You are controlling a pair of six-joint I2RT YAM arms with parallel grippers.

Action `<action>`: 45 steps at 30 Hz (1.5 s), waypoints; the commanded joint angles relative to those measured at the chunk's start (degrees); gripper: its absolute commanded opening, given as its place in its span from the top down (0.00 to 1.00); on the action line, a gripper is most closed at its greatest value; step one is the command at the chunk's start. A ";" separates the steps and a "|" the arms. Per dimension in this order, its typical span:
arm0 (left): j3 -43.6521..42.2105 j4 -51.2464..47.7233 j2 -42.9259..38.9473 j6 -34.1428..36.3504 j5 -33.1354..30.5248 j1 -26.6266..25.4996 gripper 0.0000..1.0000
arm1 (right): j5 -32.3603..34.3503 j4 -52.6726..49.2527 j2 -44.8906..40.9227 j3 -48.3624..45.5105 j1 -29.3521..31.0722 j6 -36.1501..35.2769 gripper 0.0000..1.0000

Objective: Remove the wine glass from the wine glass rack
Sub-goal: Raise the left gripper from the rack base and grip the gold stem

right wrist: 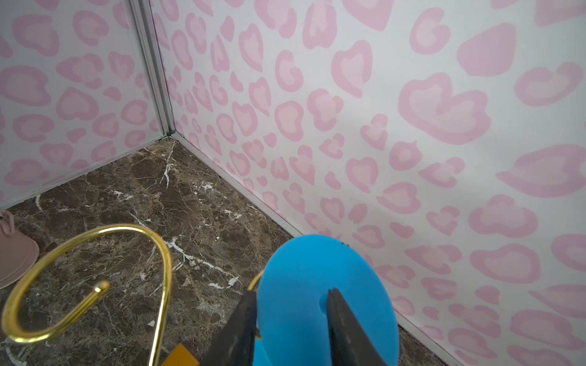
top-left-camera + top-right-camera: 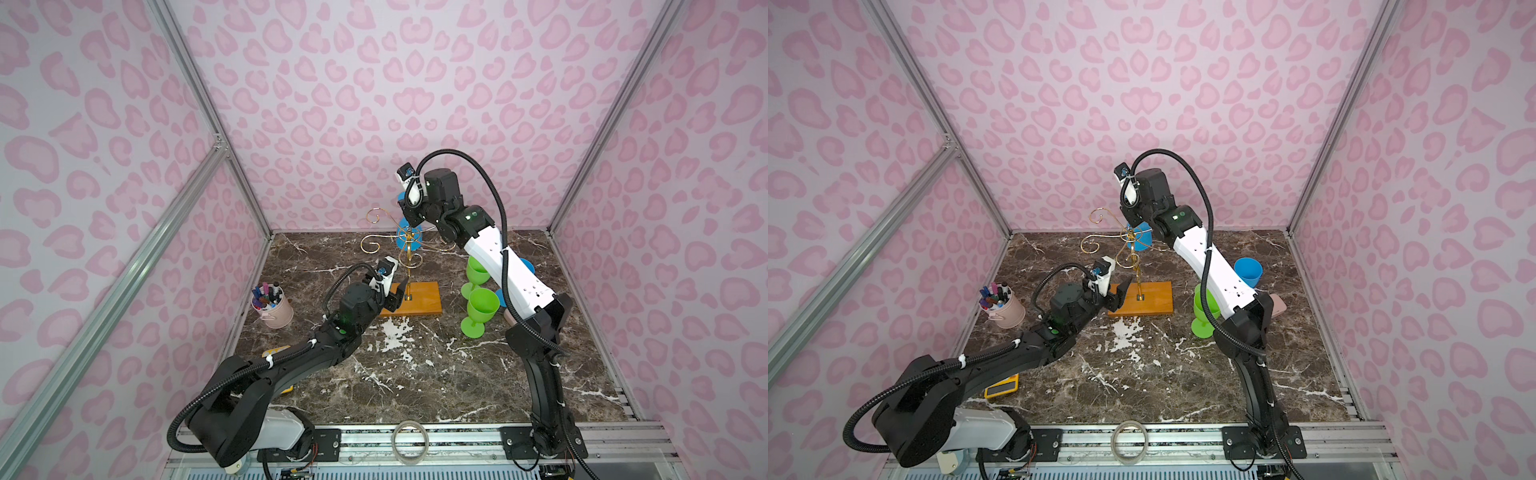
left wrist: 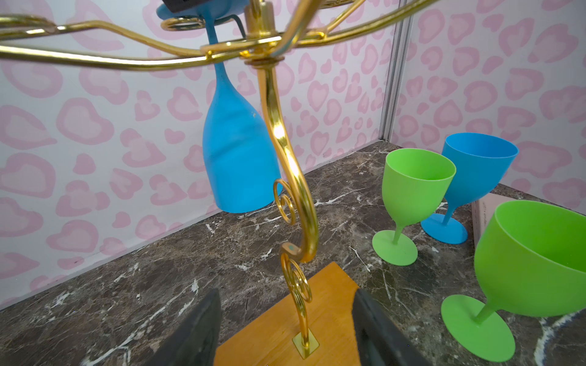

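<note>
Two arms work over the marble table [image 2: 415,374], and both are busy with the same piece. Biggest first: the wine glass rack [image 2: 409,259], gold wire on a slim post, stands upright mid-table on its wooden base [image 2: 422,302]. Partway up the post sits the left gripper [image 3: 287,291], jaws apart with the gold wire post between them. Pinching it or only bracing it? I cannot tell.

Up top, the wine glass [image 3: 237,152], the blue one, hangs bowl-down on the back-wall side of the post, its foot [image 1: 304,279] up among the wire arms. The right gripper [image 1: 290,293] is right on that foot, fingers [image 1: 241,323] a little apart across the blue disc. Whether it has a real hold, I cannot tell either.

Now the danger. To my eye the glass is not yet off, and the stem must slide out along its wire slot. Pull it at the wrong angle and the foot snags the wire, and the whole rack tips unless that post is truly pinned. A thin bite on the smooth disc could let the glass slip and drop onto the marble. And watch the right arm: the green glasses [image 2: 482,305] stand close under it, so a wide swing on the way out could topple them.
</note>
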 commanded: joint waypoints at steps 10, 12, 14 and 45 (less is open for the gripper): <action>-1.68 10.85 3.61 0.57 3.41 -0.01 0.29 | -0.38 -0.25 -0.25 0.22 0.04 0.10 0.67; -2.15 13.93 4.82 0.68 4.49 -0.01 0.29 | -0.39 -0.17 -0.38 0.22 0.04 0.02 0.67; -1.32 15.19 6.43 0.41 4.02 0.03 0.28 | -0.35 -0.34 -0.43 0.22 0.06 -0.02 0.68; 4.79 24.95 20.90 -6.23 -0.33 -0.06 0.75 | -0.99 -0.77 -1.14 0.14 0.09 -0.06 0.69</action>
